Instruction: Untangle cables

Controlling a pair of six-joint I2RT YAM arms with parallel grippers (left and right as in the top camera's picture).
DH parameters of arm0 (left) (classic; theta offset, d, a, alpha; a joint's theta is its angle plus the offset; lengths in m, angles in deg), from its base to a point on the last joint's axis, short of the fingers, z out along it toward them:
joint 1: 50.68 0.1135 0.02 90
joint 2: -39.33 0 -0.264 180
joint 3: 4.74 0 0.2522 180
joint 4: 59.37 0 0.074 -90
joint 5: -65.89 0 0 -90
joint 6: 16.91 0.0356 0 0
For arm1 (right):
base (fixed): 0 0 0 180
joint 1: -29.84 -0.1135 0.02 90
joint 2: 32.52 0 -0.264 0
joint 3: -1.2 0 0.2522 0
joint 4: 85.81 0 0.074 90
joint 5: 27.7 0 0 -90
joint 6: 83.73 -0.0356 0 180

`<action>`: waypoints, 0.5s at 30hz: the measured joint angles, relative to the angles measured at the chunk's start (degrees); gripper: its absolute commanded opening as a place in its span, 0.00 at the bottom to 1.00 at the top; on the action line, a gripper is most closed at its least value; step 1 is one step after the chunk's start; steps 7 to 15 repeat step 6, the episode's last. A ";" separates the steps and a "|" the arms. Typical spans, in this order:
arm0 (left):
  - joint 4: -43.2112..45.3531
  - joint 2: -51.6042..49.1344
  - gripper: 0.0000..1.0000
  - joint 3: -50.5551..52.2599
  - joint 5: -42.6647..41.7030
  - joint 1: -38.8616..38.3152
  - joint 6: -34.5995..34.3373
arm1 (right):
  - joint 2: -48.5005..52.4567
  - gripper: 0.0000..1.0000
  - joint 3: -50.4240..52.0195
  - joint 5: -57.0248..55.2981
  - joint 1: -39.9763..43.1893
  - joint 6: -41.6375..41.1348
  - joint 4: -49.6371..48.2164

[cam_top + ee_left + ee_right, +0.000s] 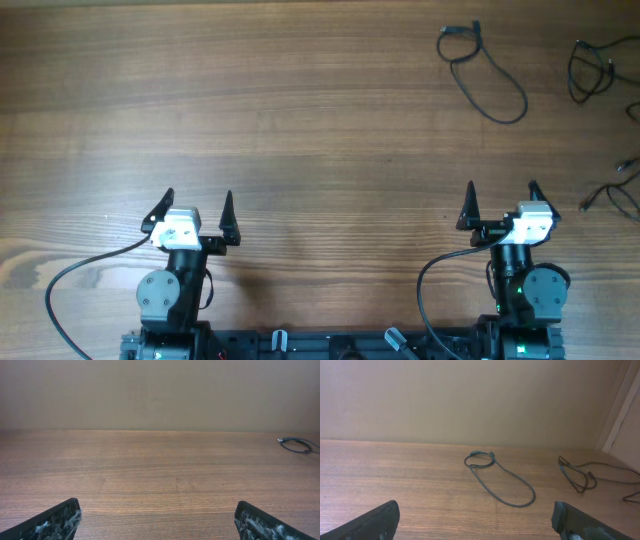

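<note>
Three thin black cables lie apart at the table's far right. One looped cable lies as a single loop; it also shows in the right wrist view and at the edge of the left wrist view. A second cable lies bunched at the far right edge, also in the right wrist view. A third cable runs off the right edge. My left gripper is open and empty near the front. My right gripper is open and empty, in front of the looped cable.
The wooden table fills the view. The arms' own thick black wires curve near the front edge. A small green thing shows on the right arm.
</note>
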 measured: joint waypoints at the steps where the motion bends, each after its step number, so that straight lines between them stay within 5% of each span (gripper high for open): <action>1: 0.00 0.00 1.00 0.00 0.00 0.00 0.00 | 0.00 1.00 0.00 0.00 0.00 0.00 0.00; 15: 0.00 0.00 1.00 0.00 0.00 0.00 0.00 | 0.00 1.00 0.00 0.00 0.00 0.00 0.00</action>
